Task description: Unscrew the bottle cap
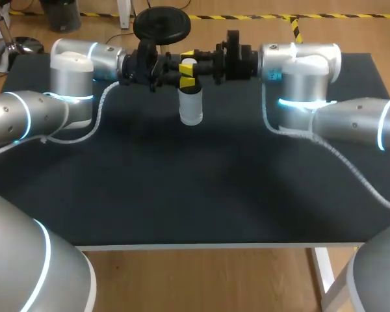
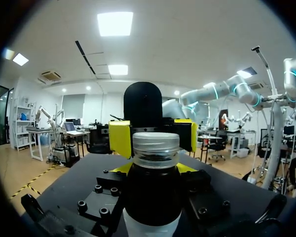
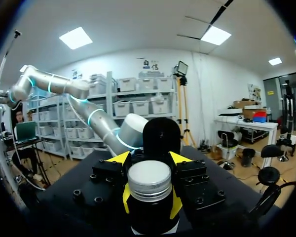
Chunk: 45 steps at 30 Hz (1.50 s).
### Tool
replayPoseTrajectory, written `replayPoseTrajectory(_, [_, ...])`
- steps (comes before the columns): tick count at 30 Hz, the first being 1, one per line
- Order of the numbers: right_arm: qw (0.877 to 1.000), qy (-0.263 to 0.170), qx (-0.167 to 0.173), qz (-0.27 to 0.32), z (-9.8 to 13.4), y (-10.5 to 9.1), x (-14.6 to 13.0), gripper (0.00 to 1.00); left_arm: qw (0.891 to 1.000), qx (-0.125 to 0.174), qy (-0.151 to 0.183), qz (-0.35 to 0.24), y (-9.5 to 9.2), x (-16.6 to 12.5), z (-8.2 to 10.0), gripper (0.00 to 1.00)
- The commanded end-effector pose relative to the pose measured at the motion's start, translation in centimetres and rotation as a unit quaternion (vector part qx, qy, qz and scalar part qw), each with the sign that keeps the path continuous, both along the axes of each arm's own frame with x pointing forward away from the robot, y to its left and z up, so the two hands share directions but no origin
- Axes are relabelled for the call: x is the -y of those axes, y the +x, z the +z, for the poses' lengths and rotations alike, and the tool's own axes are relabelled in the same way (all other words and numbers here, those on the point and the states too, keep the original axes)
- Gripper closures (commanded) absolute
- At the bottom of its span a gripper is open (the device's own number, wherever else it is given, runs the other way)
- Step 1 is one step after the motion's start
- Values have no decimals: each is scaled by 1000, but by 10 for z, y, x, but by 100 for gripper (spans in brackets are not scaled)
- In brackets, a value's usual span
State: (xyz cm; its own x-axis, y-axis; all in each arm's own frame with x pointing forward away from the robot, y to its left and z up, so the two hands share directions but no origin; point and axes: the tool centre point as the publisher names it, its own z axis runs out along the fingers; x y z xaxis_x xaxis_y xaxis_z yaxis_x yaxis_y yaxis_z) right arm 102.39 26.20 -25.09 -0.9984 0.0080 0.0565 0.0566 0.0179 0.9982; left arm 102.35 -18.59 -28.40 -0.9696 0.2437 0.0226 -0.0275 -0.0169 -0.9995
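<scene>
I judge the twist itself is in hand: my right fingers [image 3: 125,197] are closed on the cap [image 1: 188,64] and my left fingers [image 2: 122,169] clamp the bottle [image 1: 191,104] just beneath, over the far middle of the worktop [image 1: 195,195] (standing or lifted, I can't tell). Next the right wrist must turn while the left holds firm. The cap is pale and ribbed, the body dark above, white below

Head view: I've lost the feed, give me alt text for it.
An upright dark-and-white bottle with a pale cap stands at the far middle of the black table. It is gripped near its top by the left gripper and the right gripper, whose yellow tips close on it from opposite sides.
</scene>
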Motion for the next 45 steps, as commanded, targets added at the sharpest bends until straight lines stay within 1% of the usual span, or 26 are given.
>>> replayPoseTrajectory(1, [948,18,12,317,-5,-1,-1,100,1000,1,1,4,1,0,1,100])
replayPoseTrajectory(5, [925,12,9,379,-6,-3,2,100,1000,1,1,4,1,0,1,100])
replayPoseTrajectory(6, [918,11,7,397,-6,-4,4,100,1000,1,1,4,1,0,1,100])
replayPoseTrajectory(9, [903,2,6,430,-6,-4,5,100,1000,1,1,4,1,0,1,100])
replayPoseTrajectory(12, [883,2,0,470,-6,-3,5,100,1000,1,1,4,1,0,1,100])
replayPoseTrajectory(16, [847,5,-9,531,-3,-5,5,100,1000,1,1,4,1,0,1,100])
replayPoseTrajectory(17, [837,6,-10,547,-2,-6,4,100,1000,1,1,4,1,0,1,100])
replayPoseTrajectory(18, [824,10,-12,567,-1,-7,4,100,1000,1,1,4,1,0,1,100])
replayPoseTrajectory(23, [773,14,-16,634,1,-10,4,100,1000,1,1,4,1,0,1,100])
replayPoseTrajectory(26, [752,9,-15,659,2,-11,4,100,1000,1,1,4,1,0,1,100])
replayPoseTrajectory(29, [742,10,-10,671,7,-10,5,100,1000,1,1,4,1,0,1,100])
replayPoseTrajectory(30, [741,12,-8,671,10,-10,5,100,1000,1,1,4,1,0,1,100])
replayPoseTrajectory(32, [745,15,-1,667,18,-8,8,100,1000,1,1,4,1,0,1,100])
replayPoseTrajectory(36, [762,33,15,647,37,0,16,100,1000,1,1,4,1,0,1,100])
replayPoseTrajectory(39, [789,27,24,614,47,10,28,100,1000,1,1,4,1,0,1,100])
replayPoseTrajectory(40, [802,24,26,596,49,16,36,100,1000,1,1,4,1,0,1,100])
replayPoseTrajectory(41, [814,22,26,581,49,20,44,100,1000,1,1,4,1,0,1,100])
replayPoseTrajectory(42, [821,22,27,570,49,23,49,100,1000,1,1,4,1,0,1,100])
replayPoseTrajectory(45, [856,15,26,516,42,35,80,100,1000,1,1,4,1,0,1,100])
